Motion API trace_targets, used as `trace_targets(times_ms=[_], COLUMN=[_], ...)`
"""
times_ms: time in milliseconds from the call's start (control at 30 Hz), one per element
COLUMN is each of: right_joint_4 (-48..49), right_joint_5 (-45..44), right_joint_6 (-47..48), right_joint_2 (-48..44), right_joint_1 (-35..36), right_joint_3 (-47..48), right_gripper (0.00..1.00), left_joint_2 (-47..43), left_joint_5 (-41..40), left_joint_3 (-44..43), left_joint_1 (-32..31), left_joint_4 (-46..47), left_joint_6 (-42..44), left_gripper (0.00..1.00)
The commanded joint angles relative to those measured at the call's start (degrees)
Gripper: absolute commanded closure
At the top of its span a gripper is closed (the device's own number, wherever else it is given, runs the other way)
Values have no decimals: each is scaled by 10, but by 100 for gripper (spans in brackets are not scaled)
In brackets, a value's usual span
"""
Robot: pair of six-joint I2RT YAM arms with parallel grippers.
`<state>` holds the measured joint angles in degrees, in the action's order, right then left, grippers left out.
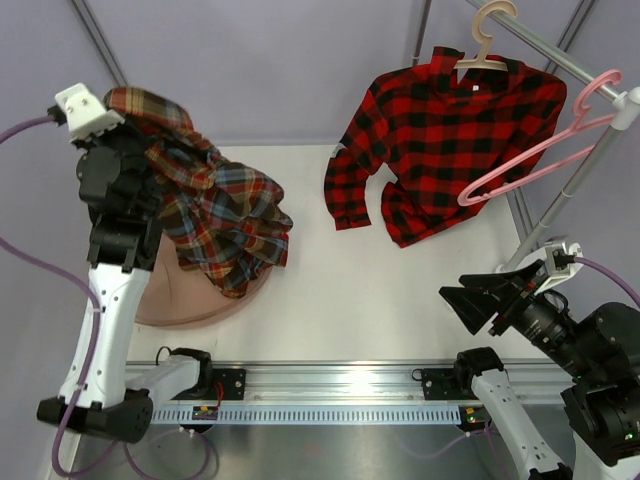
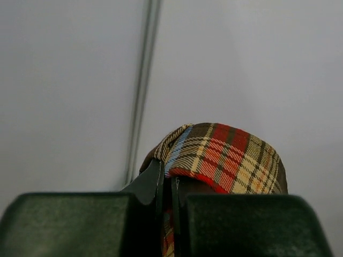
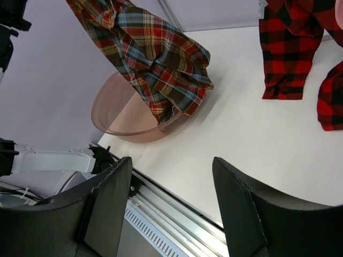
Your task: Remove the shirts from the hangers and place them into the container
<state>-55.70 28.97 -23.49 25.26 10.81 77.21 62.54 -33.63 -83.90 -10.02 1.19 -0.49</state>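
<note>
Half the container hides under the multicolour shirt gripped by the left claw; right claw gapes.

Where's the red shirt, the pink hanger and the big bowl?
red shirt (image 1: 450, 130), top view, its chest.
pink hanger (image 1: 466, 196), top view, its left tip.
pink bowl (image 1: 185, 302), top view, bare inside wall.

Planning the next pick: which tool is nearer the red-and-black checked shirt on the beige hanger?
Right. The right tool stands open in front of the red-and-black checked shirt; the left tool is far left, shut on the multicolour plaid shirt.
</note>
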Motion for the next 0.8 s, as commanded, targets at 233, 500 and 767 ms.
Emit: trace_targets(times_ms=[233, 500, 767], right_joint_4=[-5, -2, 2], right_joint_5=[11, 17, 27], right_joint_6=[5, 3, -11], right_joint_2=[-14, -23, -35], right_joint_1=[-3, -3, -2], right_joint_3=[10, -2, -4], right_gripper=[29, 29, 29], left_joint_2=[-136, -189, -190], left_joint_5=[-100, -141, -122], left_joint_3=[9, 20, 39], left_joint_1=[78, 77, 78], left_joint_4=[-11, -95, -227], left_joint_6=[-32, -74, -109], left_gripper=[100, 100, 100])
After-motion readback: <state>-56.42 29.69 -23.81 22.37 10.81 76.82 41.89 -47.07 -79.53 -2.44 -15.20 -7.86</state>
